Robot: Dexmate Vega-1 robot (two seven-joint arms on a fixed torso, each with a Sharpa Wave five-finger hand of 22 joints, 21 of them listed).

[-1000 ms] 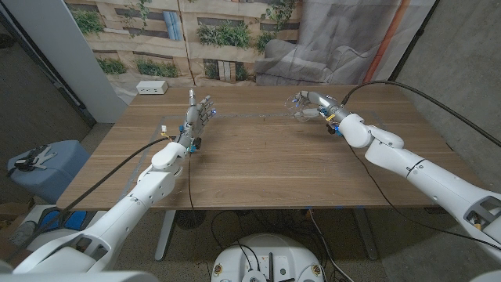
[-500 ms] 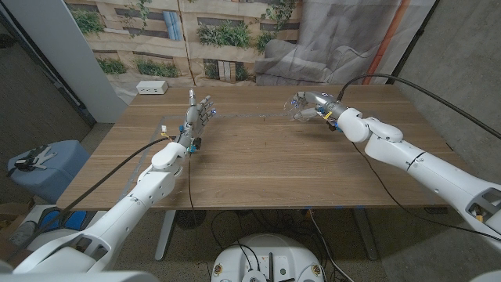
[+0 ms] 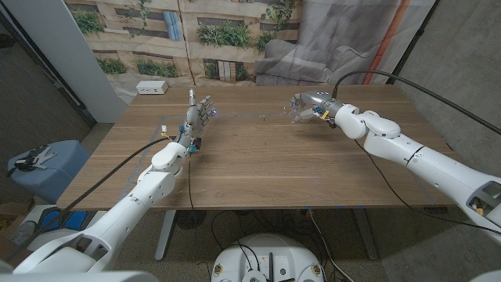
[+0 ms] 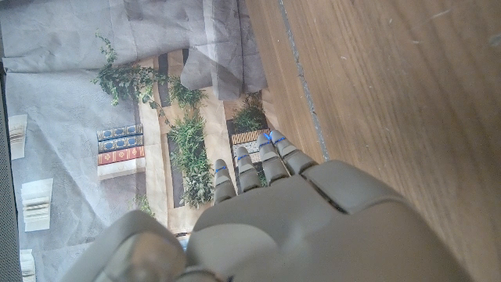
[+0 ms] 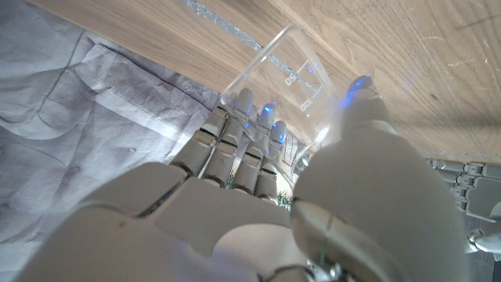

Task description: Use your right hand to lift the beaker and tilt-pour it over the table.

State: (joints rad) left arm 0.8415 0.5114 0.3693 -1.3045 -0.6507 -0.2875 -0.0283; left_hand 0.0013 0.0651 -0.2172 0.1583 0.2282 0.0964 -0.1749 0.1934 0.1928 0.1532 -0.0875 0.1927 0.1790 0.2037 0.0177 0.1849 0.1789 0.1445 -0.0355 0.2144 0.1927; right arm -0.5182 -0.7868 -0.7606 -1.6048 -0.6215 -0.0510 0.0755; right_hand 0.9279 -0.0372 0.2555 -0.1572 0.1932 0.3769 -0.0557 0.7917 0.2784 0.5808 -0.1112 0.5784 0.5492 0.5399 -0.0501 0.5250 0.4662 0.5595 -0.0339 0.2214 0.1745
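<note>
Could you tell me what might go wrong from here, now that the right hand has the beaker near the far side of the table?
1. The beaker is clear, smooth glass, gripped by the right hand between fingers and thumb; it could slip as it tilts.
2. It is held near the table's far edge, so a drop could roll it off the back.
3. The left hand stands idle across the table, too far away to catch it.
</note>
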